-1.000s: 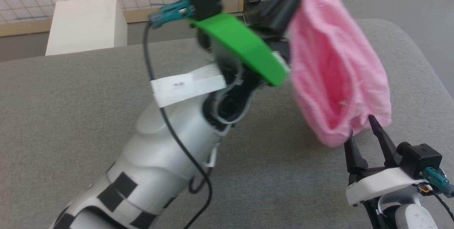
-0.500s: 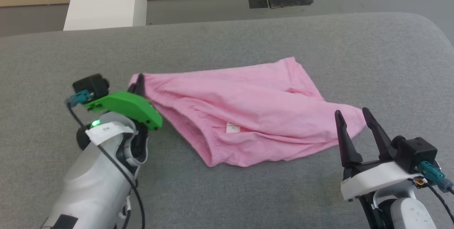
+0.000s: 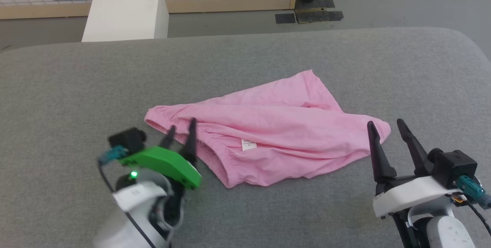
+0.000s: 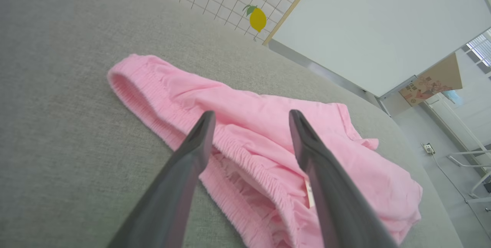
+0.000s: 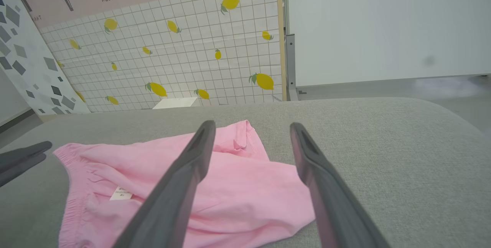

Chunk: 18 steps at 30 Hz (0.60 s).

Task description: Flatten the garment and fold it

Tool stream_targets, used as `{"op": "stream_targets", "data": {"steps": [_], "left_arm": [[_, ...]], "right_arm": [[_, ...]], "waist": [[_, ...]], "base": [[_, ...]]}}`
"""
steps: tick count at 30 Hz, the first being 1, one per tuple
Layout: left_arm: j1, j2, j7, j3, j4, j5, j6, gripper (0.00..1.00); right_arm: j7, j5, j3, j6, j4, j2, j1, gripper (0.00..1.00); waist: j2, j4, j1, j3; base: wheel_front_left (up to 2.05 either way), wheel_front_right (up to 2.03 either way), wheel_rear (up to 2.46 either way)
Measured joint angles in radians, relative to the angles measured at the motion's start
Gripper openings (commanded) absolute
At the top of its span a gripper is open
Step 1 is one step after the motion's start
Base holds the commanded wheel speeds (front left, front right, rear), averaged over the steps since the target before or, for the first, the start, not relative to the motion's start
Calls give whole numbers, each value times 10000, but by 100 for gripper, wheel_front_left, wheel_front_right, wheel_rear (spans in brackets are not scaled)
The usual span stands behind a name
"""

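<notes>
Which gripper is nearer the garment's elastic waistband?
Left. The left gripper is open at the waistband; the right gripper is open beside the garment's opposite corner.

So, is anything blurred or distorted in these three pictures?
Head view: even light, garment sharp, hardly any shadow; left gripper slightly blurred. Left wrist view: scene tilted and stretched by the wide angle. Right wrist view: right gripper soft up close, hazy patch by the right edge.
</notes>
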Motion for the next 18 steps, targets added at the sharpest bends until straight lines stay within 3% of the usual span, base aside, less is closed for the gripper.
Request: {"op": "stream_targets", "data": {"steps": [4, 10, 14, 17, 18], "left_arm": [[652, -107, 79, -888, -1216, 757, 226, 100], [793, -94, 1576, -1910, -1534, 1147, 980, 100], [784, -65, 2322, -2036, -1407, 1229, 1572, 100], [780, -54, 2439, -1973, -1534, 1174, 1601, 98], [772, -40, 2451, -1983, -1582, 1162, 1601, 42]], "right_arm": [[4, 0, -69, 0, -98, 0, 26, 100], [61, 2, -10, 0, -196, 0, 25, 100], [88, 2, 71, 0, -192, 0, 26, 100], [88, 2, 44, 0, -157, 0, 29, 100], [88, 2, 27, 0, -157, 0, 35, 100]], "waist": [[0, 117, 0, -73], [0, 65, 0, 17], [0, -159, 0, 34], [0, -337, 0, 30], [0, -394, 0, 25]], "base": [[0, 0, 0], [0, 0, 0], [0, 0, 0], [0, 0, 0], [0, 0, 0]]}}
